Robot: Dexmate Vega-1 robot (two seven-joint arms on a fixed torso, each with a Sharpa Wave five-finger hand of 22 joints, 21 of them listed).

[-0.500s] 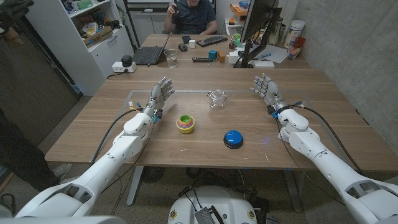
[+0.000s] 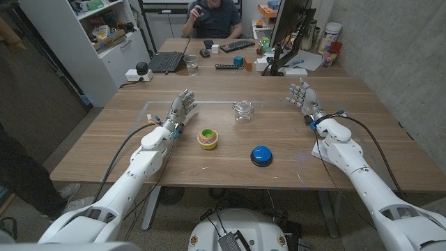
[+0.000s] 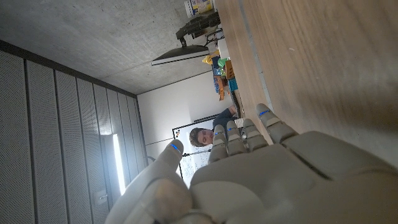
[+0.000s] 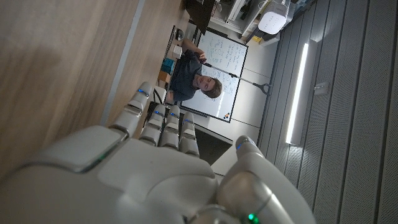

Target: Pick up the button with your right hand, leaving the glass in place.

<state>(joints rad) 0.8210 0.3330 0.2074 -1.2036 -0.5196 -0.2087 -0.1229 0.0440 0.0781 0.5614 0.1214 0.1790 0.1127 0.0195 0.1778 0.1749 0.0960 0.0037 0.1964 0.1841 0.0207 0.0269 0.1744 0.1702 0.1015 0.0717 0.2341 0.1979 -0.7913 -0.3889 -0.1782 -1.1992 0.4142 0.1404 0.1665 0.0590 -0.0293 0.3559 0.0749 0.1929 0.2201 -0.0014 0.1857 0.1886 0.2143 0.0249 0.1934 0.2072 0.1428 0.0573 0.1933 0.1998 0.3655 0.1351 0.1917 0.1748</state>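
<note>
Right hand (image 2: 302, 96) open and empty, well apart from the round blue plastic button (image 2: 261, 155); approach should descend from above, avoiding the small clear glass jar (image 2: 242, 111) behind it.

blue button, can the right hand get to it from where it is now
Probably yes. The right hand is open and holds nothing, and bare table lies between it and the blue button. The glass jar stands off to the side, out of that path.

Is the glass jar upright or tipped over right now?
Upright. In the head view the glass jar stands on its base on the table, mouth up, apart from both hands.
</note>
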